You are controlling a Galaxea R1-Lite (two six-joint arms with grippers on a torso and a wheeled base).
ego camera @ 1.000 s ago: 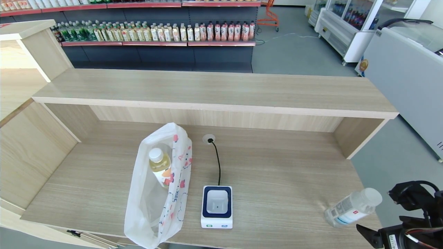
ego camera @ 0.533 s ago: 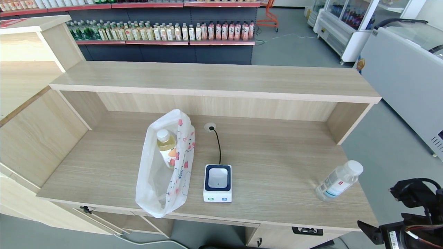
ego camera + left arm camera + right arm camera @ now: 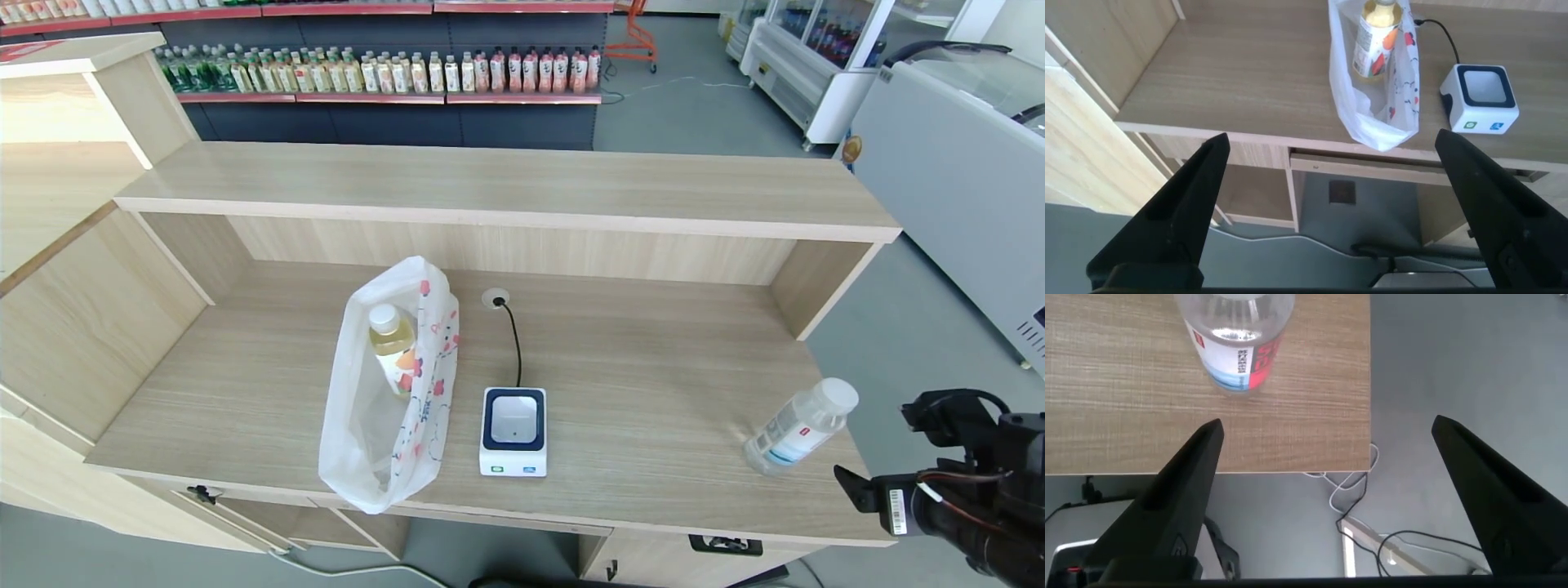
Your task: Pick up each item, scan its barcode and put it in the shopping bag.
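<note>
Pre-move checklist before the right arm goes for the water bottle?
1. Right tool open: ok.
2. Clear plastic water bottle with white cap upright on the wooden counter: ok.
3. Bottle centred in the tool's opening: not ok, it sits off to one side.
4. Barcode side: cannot tell.
5. White-and-blue box scanner window uncovered: ok.
6. White flower-print plastic shopping bag mouth open: ok.
</note>
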